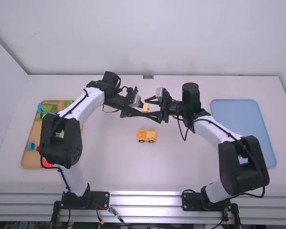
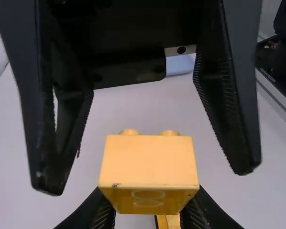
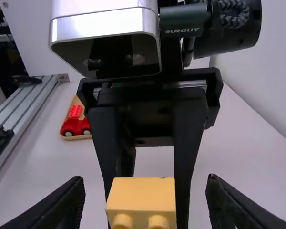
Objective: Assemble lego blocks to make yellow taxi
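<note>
My left gripper (image 1: 141,109) holds a small yellow-orange block (image 1: 146,108) above the table's middle. In the left wrist view the block (image 2: 148,162) has two studs on its far side, and my left gripper (image 2: 148,206) is shut on it. My right gripper (image 1: 152,108) stands open opposite, its fingers on either side of the block without touching it. From the right wrist view, the block (image 3: 142,198) lies between the spread fingertips of my right gripper (image 3: 145,198). A yellow wheeled car piece (image 1: 146,136) rests on the table nearer the arm bases.
At the left, a wooden tray (image 1: 26,160) holds green, teal and red pieces, partly behind the left arm. A red toy car (image 3: 76,123) is in that tray. A blue tray (image 1: 236,114) lies at the right. Bare table (image 1: 181,167) surrounds the yellow car piece.
</note>
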